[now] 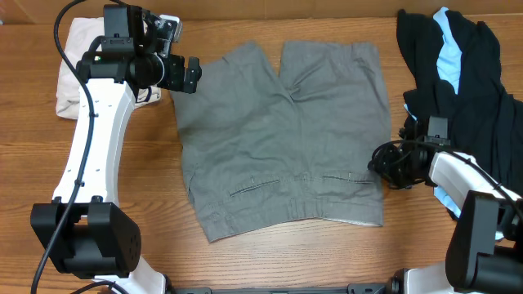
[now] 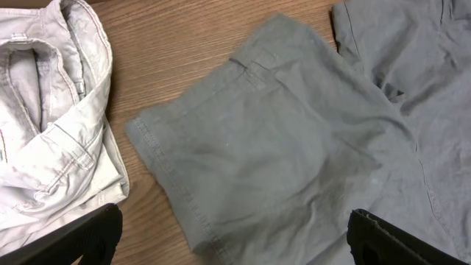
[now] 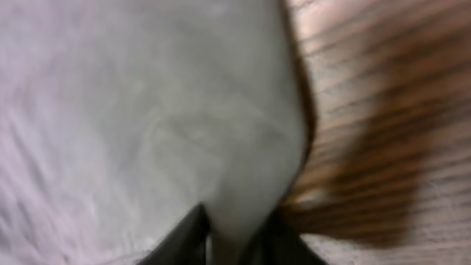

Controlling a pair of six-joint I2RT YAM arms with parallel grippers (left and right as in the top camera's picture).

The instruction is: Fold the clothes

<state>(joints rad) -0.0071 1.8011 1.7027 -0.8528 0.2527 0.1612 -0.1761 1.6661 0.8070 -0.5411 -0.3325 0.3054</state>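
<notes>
The grey shorts lie spread flat in the middle of the table, waistband and slit pockets toward the front edge and legs toward the back. My left gripper is open, well above the hem corner of the left leg. In the left wrist view its fingers stand wide apart over the grey leg. My right gripper is at the shorts' right edge near the waistband. In the right wrist view its fingers are closing on a fold of grey fabric.
A folded cream garment lies at the back left, close to my left gripper, and also shows in the left wrist view. A heap of black and light-blue garments lies at the back right. Bare wooden table shows in front.
</notes>
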